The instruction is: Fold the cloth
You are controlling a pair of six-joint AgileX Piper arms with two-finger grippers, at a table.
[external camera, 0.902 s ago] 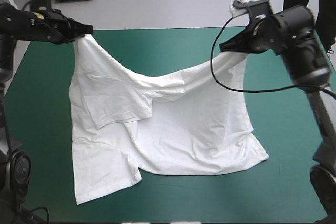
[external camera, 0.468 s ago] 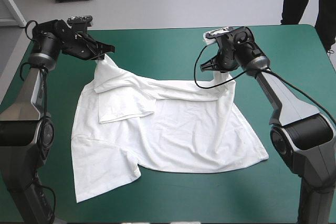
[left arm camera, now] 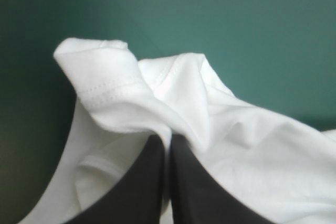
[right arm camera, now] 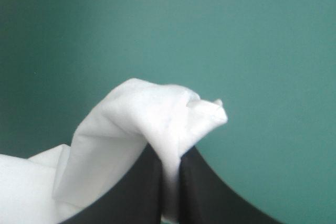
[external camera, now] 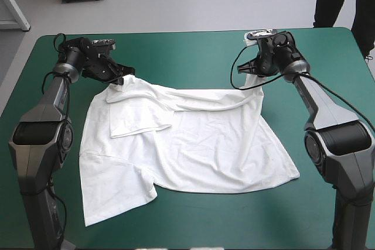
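High view: T-shirt (external camera: 193, 144), white, lies mostly flat on the teal-green cover (external camera: 187, 51), with its far edge drawn up at two corners. L gripper (external camera: 121, 78) has the far-left corner, R gripper (external camera: 254, 69) the far-right one. Both sit low, near the table top. Betw. them the cloth's far edge runs as a slack, rolled ridge. One sleeve (external camera: 137, 118) is folded over the body on the L gripper's side. The rest of the shirt spreads back toward the near edge, well behind both grippers.

L wrist view only: black fingers (left arm camera: 142, 182) meet in a pointed arch, all but closed, fabric pinched betw. them. A stitched hem (left arm camera: 107, 93) curls over just ahead of the tips, and cloth spreads to either side. Bare cover beyond.

R wrist view only: fingers likewise nearly closed on a small bunched fold that pokes out ahead of the tips. Less cloth here, trailing to one side.

Hard to read: in the high view the finger gaps are hidden by the gripper bodies. Which part of the shirt R holds, can't tell.
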